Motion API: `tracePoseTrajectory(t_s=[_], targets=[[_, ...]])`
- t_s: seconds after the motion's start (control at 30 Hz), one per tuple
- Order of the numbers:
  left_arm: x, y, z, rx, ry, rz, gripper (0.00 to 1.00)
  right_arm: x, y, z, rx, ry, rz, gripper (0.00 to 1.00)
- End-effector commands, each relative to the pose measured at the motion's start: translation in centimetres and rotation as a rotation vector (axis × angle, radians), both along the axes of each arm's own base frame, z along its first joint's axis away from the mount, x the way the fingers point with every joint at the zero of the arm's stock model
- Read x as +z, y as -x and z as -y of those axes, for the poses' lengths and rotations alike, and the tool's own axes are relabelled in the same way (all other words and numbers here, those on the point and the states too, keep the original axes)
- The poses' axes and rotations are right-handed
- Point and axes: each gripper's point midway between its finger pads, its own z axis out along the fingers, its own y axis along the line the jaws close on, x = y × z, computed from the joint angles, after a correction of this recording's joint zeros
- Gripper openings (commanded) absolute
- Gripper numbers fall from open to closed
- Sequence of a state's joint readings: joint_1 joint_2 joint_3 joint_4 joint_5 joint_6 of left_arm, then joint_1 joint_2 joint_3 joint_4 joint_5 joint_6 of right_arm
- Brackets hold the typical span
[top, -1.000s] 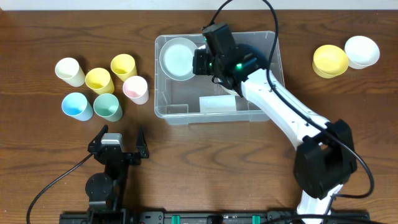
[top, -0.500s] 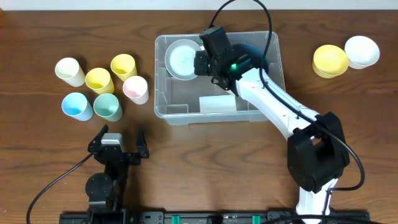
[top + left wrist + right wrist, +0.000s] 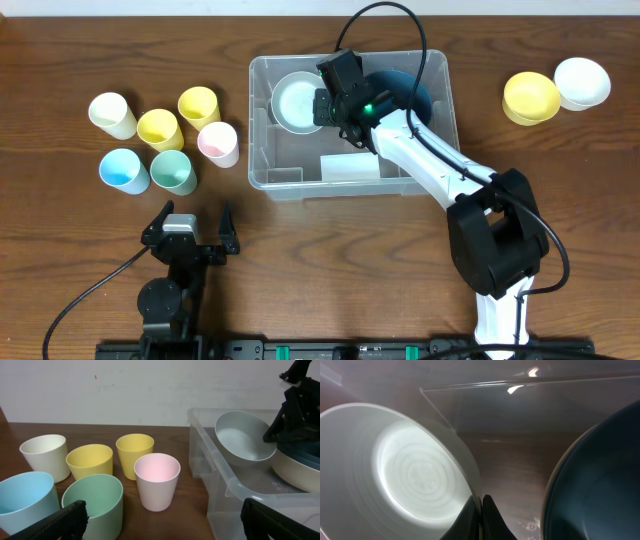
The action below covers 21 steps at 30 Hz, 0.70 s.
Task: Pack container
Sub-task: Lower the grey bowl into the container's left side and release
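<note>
because the right end effector point(image 3: 322, 105) pinches only one edge of the pale grey bowl point(image 3: 295, 100), the bowl hangs tilted, its mouth turned toward the cups. in the right wrist view the jaws are narrow, with the thin rim caught between them. the bowl sits inside the container point(image 3: 255, 130), in its far-left corner and just beside the dark blue bowl point(image 3: 415, 95) already in there. that corner is likely chosen to keep the floor around the pale label point(image 3: 350, 167) free for more items. the container lies in the middle of the worktop point(image 3: 100, 40). the left end effector point(image 3: 190, 228) waits near the front edge, jaws wide and holding nothing. six cups, the pink cup point(image 3: 218, 143) among them, stand unpacked on the left. a yellow bowl point(image 3: 530, 97) and a white bowl point(image 3: 583, 81) are on the right.
</note>
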<state>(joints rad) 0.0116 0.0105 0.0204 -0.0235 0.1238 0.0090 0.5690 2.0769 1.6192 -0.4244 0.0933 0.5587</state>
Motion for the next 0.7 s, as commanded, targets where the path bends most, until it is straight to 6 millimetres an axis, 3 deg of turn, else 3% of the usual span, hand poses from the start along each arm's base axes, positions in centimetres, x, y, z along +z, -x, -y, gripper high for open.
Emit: tracePoseTrajectory(t_s=[0.0, 0.67], targets=[[-1.6, 0.1, 0.1, -0.011, -0.015, -0.047, 0.98, -0.3, -0.7, 0.4, -0.014, 0.031, 0.023, 0.02], [-1.6, 0.1, 0.1, -0.011, -0.015, -0.047, 0.98, -1.9, -0.8, 0.9, -0.024, 0.056, 0.003, 0.04]])
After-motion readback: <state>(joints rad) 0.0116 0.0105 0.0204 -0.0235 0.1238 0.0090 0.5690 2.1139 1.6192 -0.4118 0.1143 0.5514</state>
